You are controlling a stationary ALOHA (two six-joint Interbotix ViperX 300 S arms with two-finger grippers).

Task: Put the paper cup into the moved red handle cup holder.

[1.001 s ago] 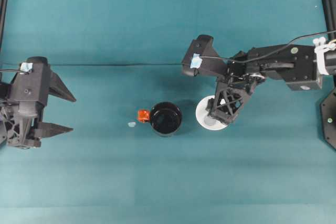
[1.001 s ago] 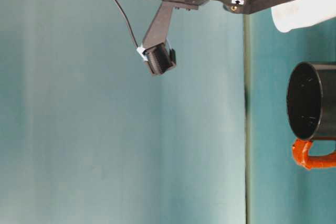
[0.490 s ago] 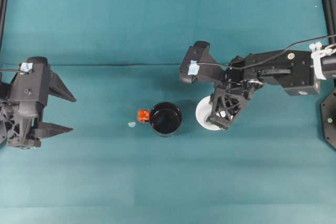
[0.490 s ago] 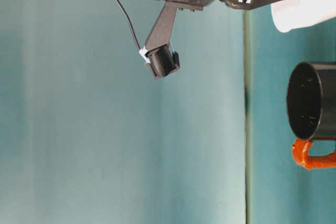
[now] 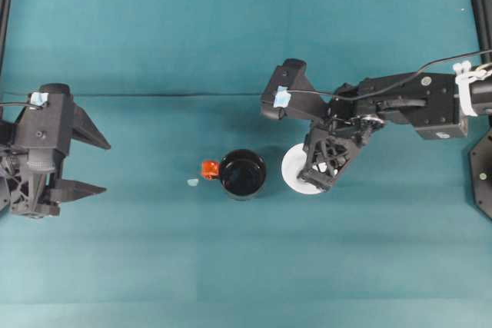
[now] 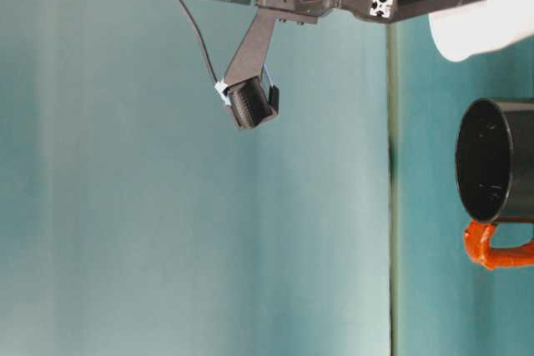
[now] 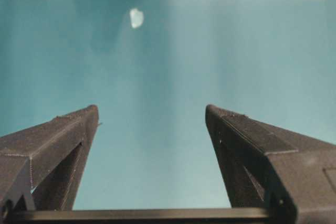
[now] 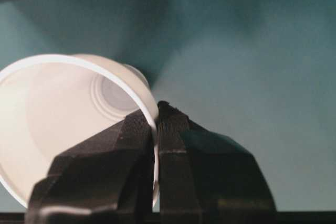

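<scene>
Where the teal cloth (image 5: 231,266) covers the whole table in the overhead view, a faint crease runs across it a little above the middle of the frame, and a teal backdrop rises behind the table in the table-level view. Near the centre of the overhead frame stands the black cup holder (image 5: 244,174), its red handle (image 5: 209,169) pointing to frame left, with a small pale scrap (image 5: 193,182) just beyond the handle. Just right of the holder, apart from it, is the white paper cup (image 5: 295,172).

The right arm reaches in from the right edge, bent downward, and the right gripper (image 5: 321,170) has its jaws closed on the cup's rim; the right wrist view shows one finger (image 8: 113,171) inside the wall and the other outside, with the cup (image 8: 63,119) tilted. The left gripper (image 5: 83,163) sits at the far left edge, jaws spread wide and holding nothing, well apart from the holder.
</scene>
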